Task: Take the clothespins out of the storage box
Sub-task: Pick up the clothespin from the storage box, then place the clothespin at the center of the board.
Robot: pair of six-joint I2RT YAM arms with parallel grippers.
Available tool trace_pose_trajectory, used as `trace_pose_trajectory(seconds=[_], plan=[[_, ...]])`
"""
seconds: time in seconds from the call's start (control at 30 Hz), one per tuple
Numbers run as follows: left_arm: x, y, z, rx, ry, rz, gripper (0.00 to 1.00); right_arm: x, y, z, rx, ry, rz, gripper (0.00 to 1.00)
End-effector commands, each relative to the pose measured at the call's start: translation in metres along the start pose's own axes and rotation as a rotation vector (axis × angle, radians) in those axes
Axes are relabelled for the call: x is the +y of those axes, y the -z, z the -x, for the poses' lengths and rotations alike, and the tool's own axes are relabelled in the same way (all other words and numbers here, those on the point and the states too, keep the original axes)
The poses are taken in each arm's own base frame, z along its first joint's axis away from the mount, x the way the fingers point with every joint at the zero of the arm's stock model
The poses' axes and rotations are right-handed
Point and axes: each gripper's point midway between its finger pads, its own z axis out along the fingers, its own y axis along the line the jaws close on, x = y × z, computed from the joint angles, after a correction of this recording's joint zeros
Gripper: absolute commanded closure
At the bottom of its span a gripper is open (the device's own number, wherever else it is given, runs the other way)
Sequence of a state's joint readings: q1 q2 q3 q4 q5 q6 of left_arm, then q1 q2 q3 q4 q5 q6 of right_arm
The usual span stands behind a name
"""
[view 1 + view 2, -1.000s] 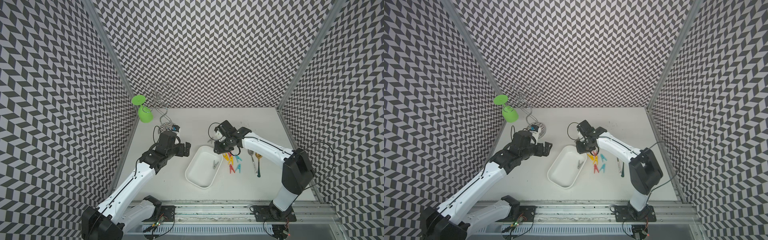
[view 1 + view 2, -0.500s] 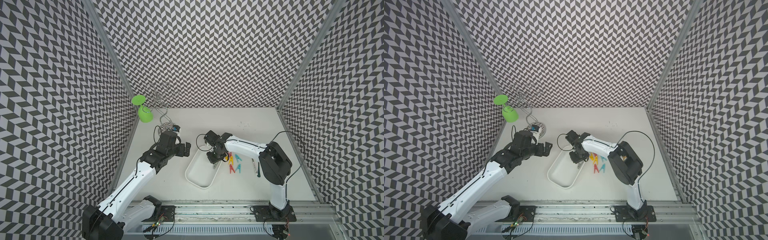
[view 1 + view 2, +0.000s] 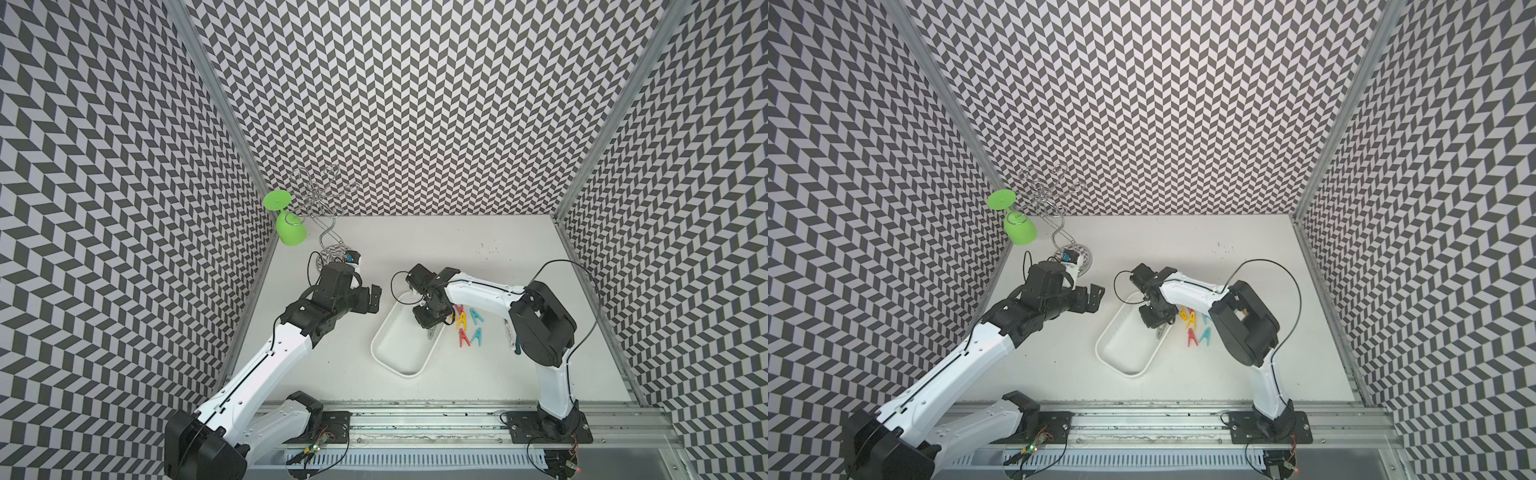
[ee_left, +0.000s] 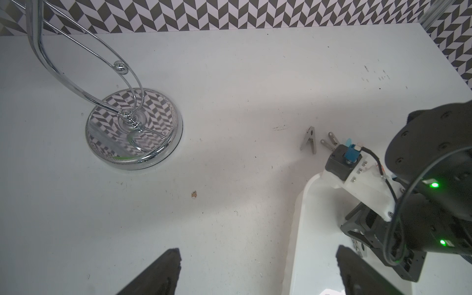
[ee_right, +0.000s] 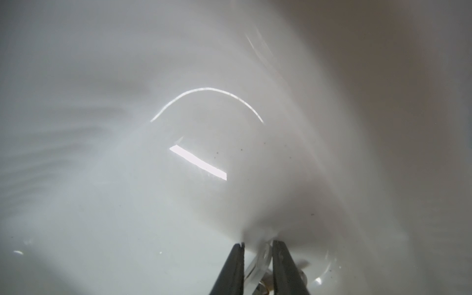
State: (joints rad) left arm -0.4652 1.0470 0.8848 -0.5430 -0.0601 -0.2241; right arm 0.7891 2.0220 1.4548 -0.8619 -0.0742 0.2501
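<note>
The white storage box lies mid-table. My right gripper reaches down into it by its right wall. In the right wrist view my right gripper is shut on a grey clothespin on the box floor. Red, yellow and teal clothespins lie on the table just right of the box. Two more grey clothespins lie beyond the box's far end. My left gripper hovers open and empty, left of the box.
A chrome glass rack with a hanging green glass stands at the back left, its round base near my left gripper. Thin utensils lie right of the loose pins. Patterned walls close three sides; a metal rail runs along the front.
My right gripper moved into the box from above its far right corner, dropped to its floor and narrowed its jaws onto the grey clothespin. The left arm has not moved.
</note>
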Motion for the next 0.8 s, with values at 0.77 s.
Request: trace_pose_trajectory(seconds=[0.77], plan=[[0.008,0.025,0.016,-0.168,-0.086,0.033,0.00,-0.041,0.123,0.090,-0.390,-0.163,0.104,1.00]])
